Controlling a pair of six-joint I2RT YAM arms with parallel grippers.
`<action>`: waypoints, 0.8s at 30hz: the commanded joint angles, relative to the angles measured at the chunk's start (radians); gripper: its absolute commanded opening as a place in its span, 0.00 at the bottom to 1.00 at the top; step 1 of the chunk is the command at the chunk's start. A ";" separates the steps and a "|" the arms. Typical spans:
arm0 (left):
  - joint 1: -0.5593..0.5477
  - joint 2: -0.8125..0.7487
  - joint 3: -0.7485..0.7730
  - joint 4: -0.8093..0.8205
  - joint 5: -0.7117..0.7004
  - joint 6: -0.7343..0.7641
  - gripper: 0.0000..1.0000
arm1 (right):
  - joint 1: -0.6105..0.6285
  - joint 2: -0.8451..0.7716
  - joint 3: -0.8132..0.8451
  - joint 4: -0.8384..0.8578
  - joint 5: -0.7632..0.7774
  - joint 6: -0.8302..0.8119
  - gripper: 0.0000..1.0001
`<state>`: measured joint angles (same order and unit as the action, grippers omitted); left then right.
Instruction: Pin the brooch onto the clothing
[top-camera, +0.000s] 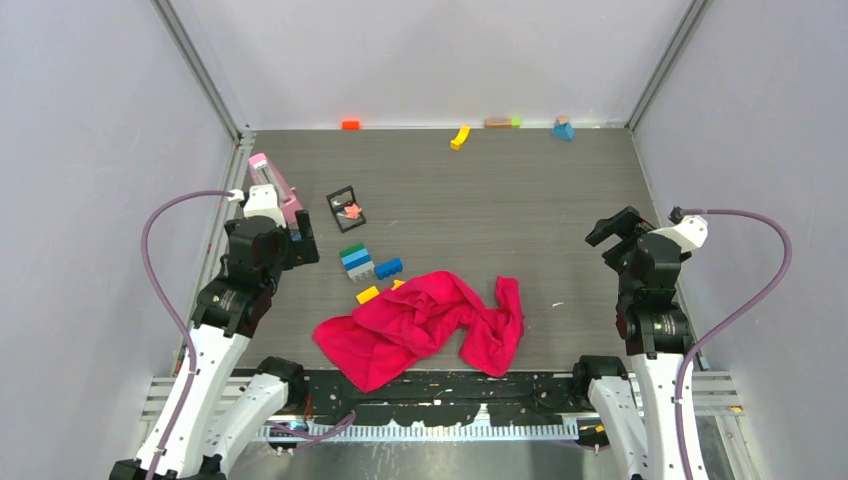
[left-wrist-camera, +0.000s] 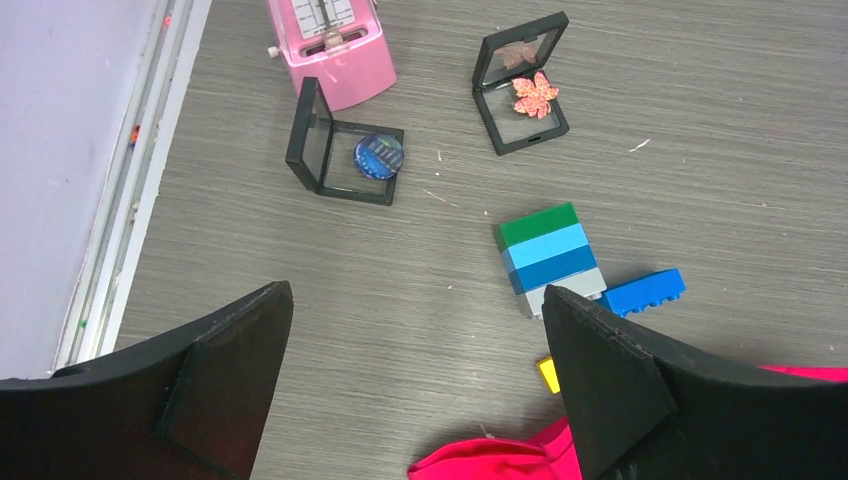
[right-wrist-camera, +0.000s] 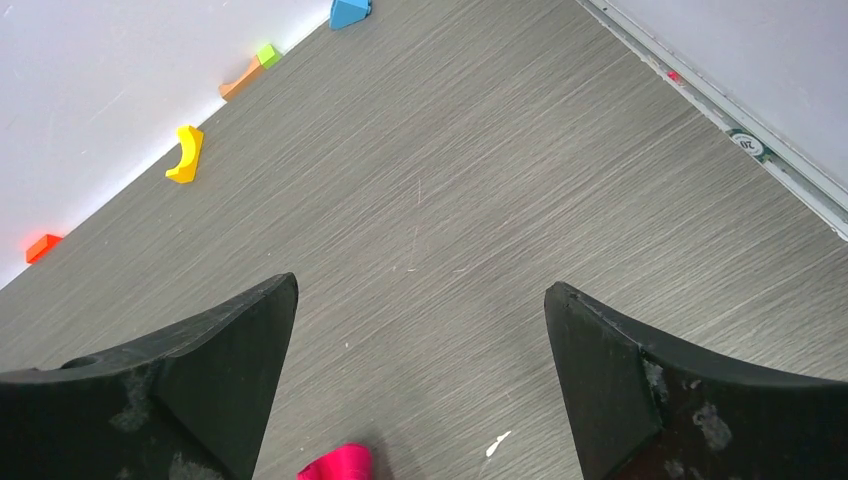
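The brooch (top-camera: 352, 211), a small coral-pink leaf-like piece (left-wrist-camera: 535, 95), lies in an open black case (left-wrist-camera: 500, 128) left of the table's middle. The clothing (top-camera: 420, 325), a crumpled crimson T-shirt, lies near the front edge; one fold (left-wrist-camera: 500, 460) shows at the bottom of the left wrist view and a tip (right-wrist-camera: 340, 463) in the right wrist view. My left gripper (top-camera: 298, 240) (left-wrist-camera: 415, 290) hangs open over bare table, left of the case and the shirt. My right gripper (top-camera: 612, 240) (right-wrist-camera: 421, 283) is open at the right, apart from the shirt.
A second open case with a blue round piece (left-wrist-camera: 378, 157) and a pink box (left-wrist-camera: 335, 50) stand at the left. Stacked bricks (left-wrist-camera: 552, 258), a blue brick (left-wrist-camera: 645, 292) and a yellow one (left-wrist-camera: 547, 373) lie by the shirt. Small blocks (top-camera: 460, 137) line the back wall.
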<state>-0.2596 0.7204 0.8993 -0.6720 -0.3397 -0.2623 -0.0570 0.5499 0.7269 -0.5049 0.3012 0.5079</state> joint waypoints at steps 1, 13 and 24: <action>0.006 -0.015 0.041 0.006 -0.007 -0.025 1.00 | -0.001 -0.011 0.040 0.012 -0.006 0.015 1.00; 0.006 -0.018 0.021 0.041 0.033 0.008 1.00 | -0.001 -0.010 0.048 -0.010 -0.070 0.016 1.00; -0.009 0.122 0.029 0.048 0.360 0.050 1.00 | 0.019 0.249 0.098 -0.058 -0.624 -0.042 0.91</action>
<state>-0.2600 0.7841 0.8993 -0.6552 -0.1524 -0.2424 -0.0566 0.6926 0.7895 -0.5434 -0.0647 0.4900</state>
